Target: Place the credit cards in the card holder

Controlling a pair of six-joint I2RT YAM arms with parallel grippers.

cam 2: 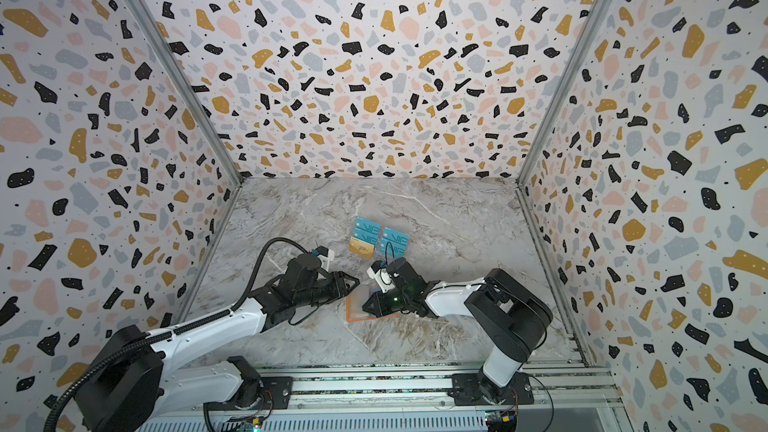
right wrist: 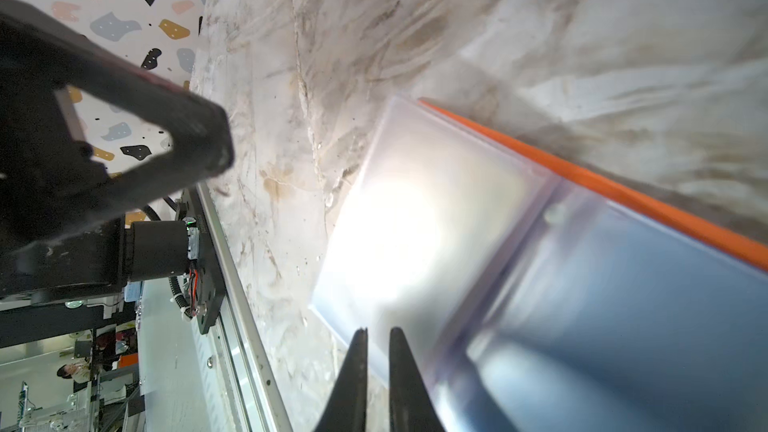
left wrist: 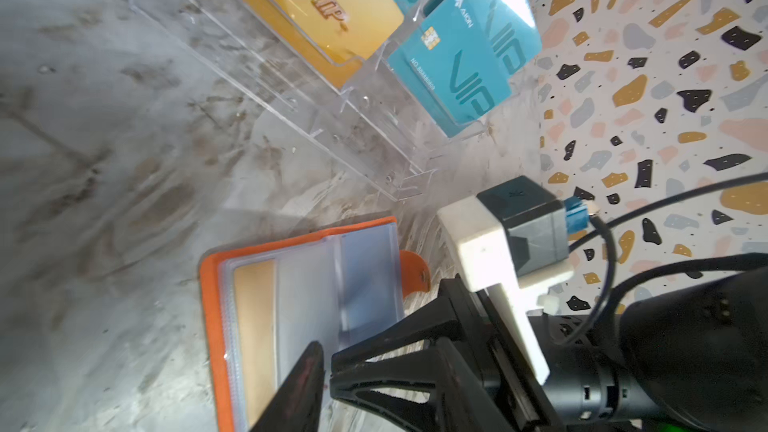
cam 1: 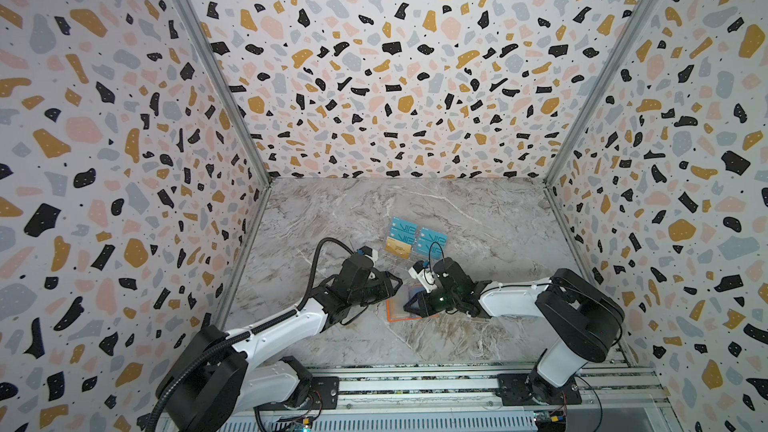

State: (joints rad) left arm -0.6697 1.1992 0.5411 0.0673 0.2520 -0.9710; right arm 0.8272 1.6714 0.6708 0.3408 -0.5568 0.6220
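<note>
The orange leather-like folding card holder lies open on the grey marble surface, near the middle of the front edge, with its clear bluish sleeves facing up. One gold plastic card already sits in a sleeve along the holder's outer side.

The right fingers stand almost together, with only a thin slit between them. They nip the edge of a raised clear sleeve and reach in over the holder's right half.

The left fingers hang by the holder's far left part, close to the right fingers. They stand partly open, hold nothing, and do not touch the holder.

Beyond the holder, toward the middle of the surface, a clear acrylic tiered stand carries a gold VIP card and several teal VIP cards.
</note>
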